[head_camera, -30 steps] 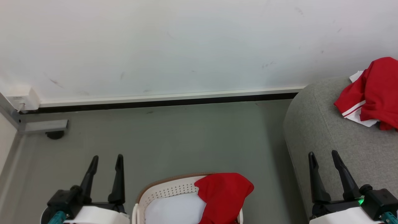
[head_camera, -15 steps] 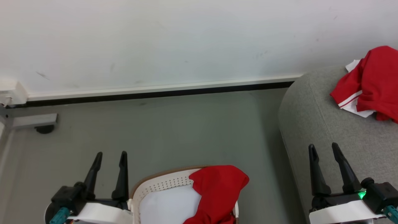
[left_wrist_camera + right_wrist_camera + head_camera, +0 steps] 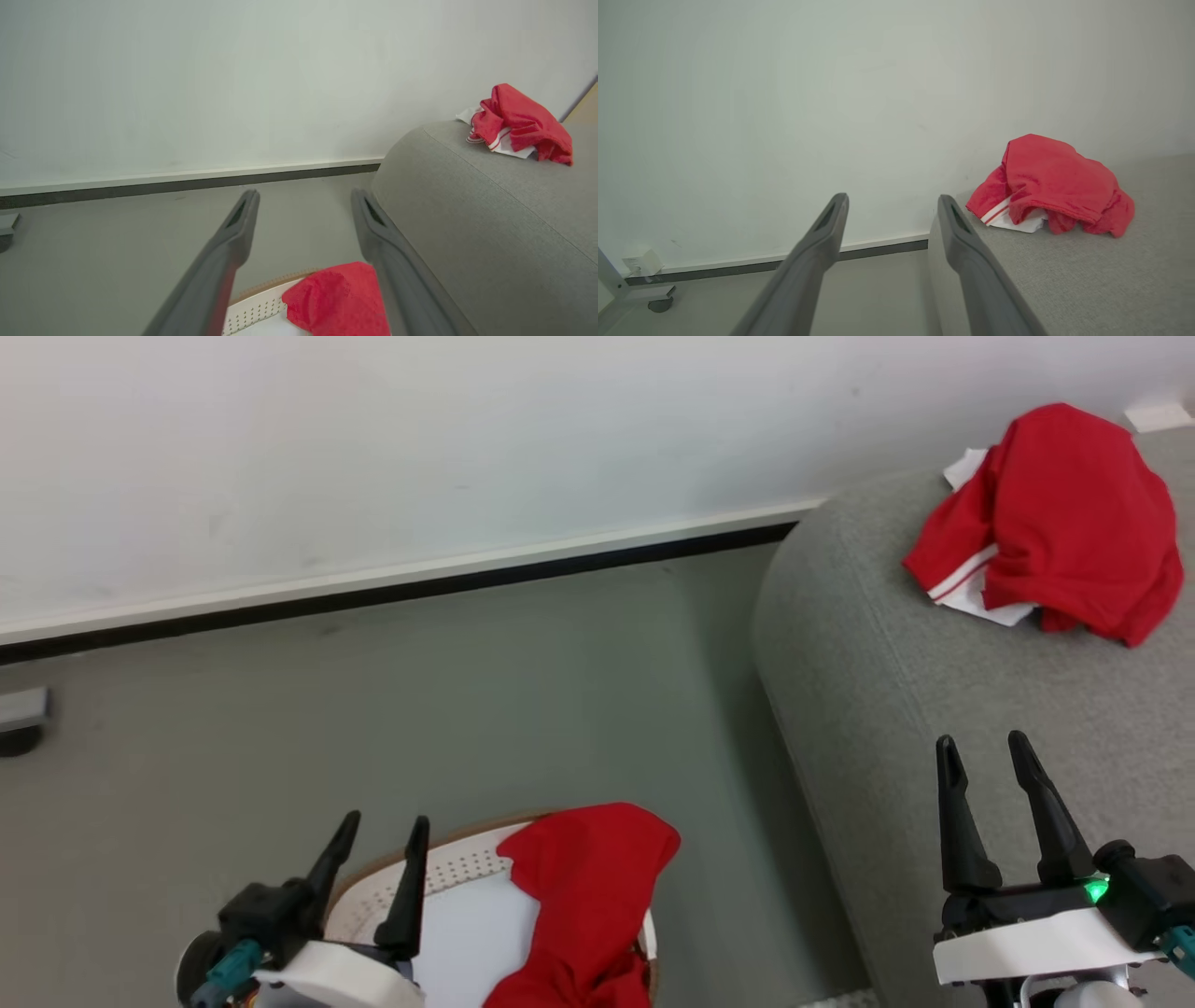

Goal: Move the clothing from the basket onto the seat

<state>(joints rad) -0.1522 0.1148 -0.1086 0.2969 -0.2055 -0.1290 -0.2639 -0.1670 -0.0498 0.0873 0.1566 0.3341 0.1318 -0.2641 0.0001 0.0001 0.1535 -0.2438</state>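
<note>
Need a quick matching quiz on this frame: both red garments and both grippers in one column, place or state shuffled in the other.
Column A
1. red garment with a white stripe
2. plain red garment
3. left gripper
4. right gripper

Column B
a. open, at the left side of the basket
b. crumpled on top of the grey sofa
c. open, over the sofa in the head view
d. draped over the basket's rim

Pairs: 1-b, 2-d, 3-a, 4-c
</note>
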